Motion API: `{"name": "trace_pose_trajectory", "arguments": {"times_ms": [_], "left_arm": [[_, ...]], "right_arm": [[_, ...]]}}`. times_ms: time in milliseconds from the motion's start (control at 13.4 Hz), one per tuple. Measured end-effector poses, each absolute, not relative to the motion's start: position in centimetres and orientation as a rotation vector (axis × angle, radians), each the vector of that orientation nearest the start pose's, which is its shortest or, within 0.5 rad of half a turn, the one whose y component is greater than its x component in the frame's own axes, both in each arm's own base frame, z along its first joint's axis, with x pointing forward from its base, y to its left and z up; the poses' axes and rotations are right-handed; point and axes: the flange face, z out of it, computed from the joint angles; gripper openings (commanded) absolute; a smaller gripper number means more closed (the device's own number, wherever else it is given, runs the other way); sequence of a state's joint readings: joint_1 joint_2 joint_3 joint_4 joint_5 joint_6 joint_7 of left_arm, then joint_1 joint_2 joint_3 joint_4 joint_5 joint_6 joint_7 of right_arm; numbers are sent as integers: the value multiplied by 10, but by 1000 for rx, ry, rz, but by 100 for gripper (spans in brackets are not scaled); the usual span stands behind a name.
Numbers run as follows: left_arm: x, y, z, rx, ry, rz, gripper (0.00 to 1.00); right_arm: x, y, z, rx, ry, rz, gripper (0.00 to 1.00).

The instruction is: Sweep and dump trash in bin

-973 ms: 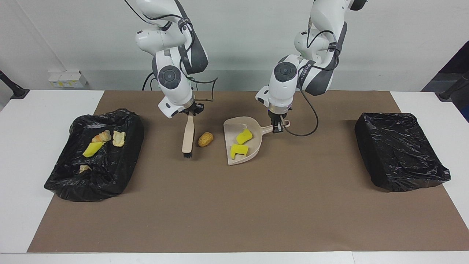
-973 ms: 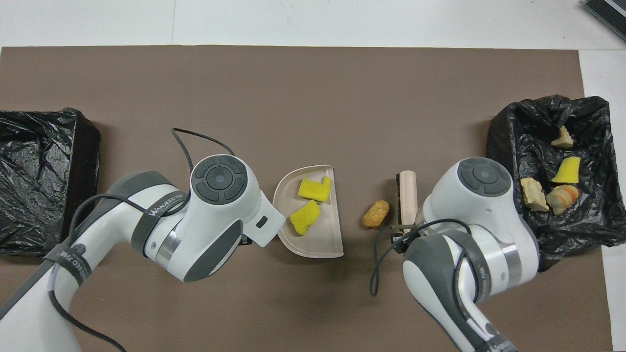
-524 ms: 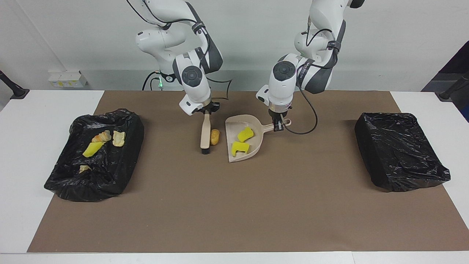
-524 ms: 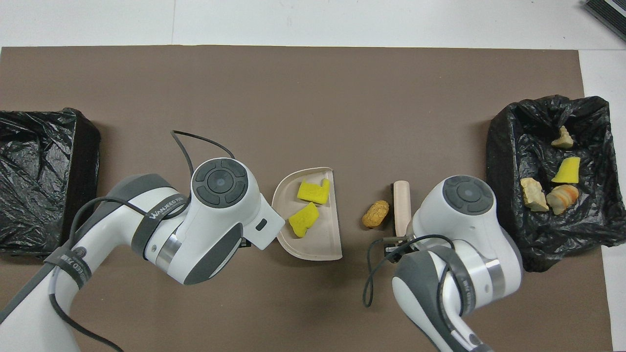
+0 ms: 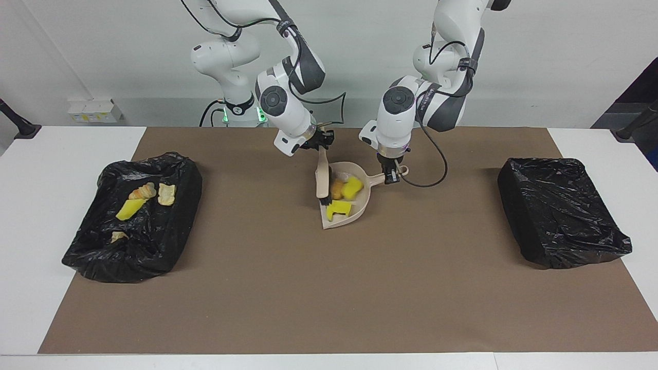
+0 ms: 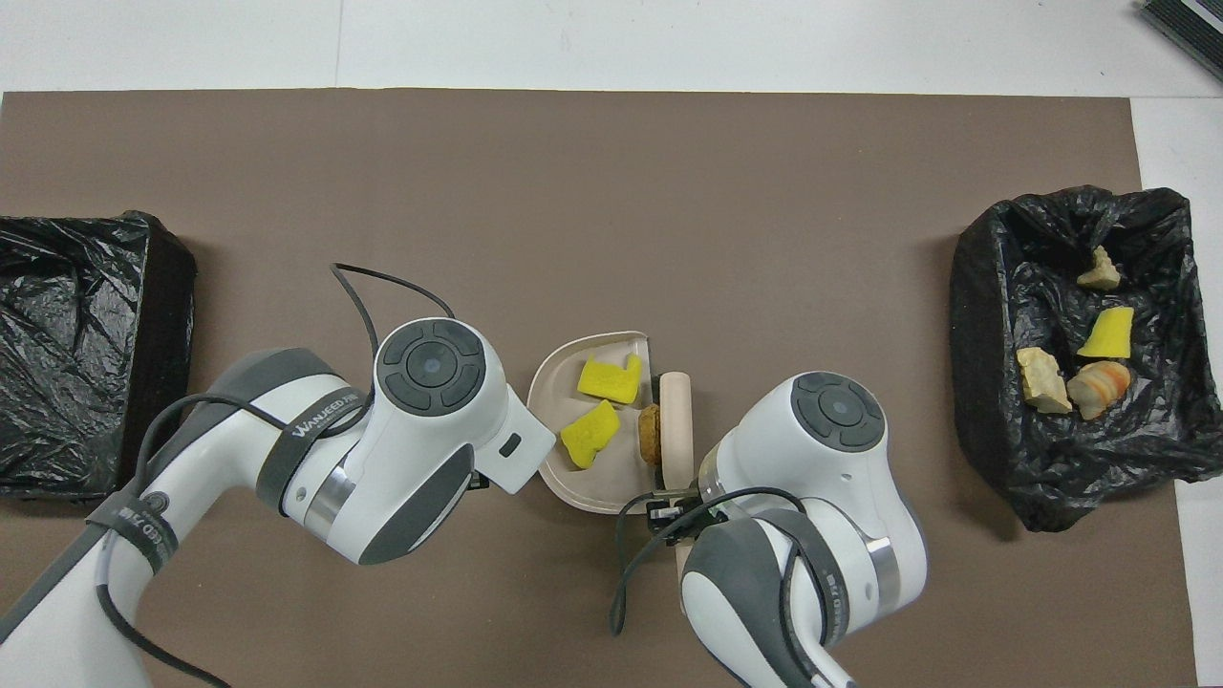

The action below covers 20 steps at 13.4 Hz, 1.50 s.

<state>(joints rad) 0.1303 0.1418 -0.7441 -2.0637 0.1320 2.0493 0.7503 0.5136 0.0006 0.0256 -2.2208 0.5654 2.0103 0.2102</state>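
A beige dustpan (image 5: 343, 221) (image 6: 585, 485) lies mid-table with two yellow sponge chunks (image 5: 338, 209) (image 6: 609, 377) and a brown bun (image 5: 336, 189) (image 6: 650, 432) in it. My left gripper (image 5: 391, 174) is shut on the pan's handle. My right gripper (image 5: 320, 145) is shut on a beige brush (image 5: 322, 174) (image 6: 675, 420), whose bristles stand at the pan's mouth against the bun. The black-lined bin (image 5: 154, 246) (image 6: 1003, 401) at the right arm's end holds more trash (image 5: 142, 192) (image 6: 1099, 382). Overhead, both hands are hidden under the wrists.
A second black-bagged bin (image 5: 560, 216) (image 6: 76, 344) sits at the left arm's end of the brown mat (image 5: 329, 298). A cable loops from the left wrist beside the pan's handle.
My right gripper has swept the brush toward the left arm's end, pushing the bun across the mat and into the dustpan. The left gripper and pan have hardly moved.
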Motion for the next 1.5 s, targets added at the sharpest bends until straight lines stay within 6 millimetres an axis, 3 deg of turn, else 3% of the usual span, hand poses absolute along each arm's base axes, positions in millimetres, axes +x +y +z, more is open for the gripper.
{"name": "trace_pose_trajectory", "arguments": {"times_ms": [449,749,1123,1497], "left_arm": [[468,-299,372,-2608,1783,134,0],[477,-301,380,-2751,1564,10,0],[503,-291,408,-2914,1241,-216,0],[547,-252,463,-3105,853,-391,0]], "right_arm": [[440,257,411,-2646,-60,532,0],[431,242,414,-2854,-86,576,0],[409,264,411,-2992,-46,562,0],[378,318,381,-3062,-34,506,0]]}}
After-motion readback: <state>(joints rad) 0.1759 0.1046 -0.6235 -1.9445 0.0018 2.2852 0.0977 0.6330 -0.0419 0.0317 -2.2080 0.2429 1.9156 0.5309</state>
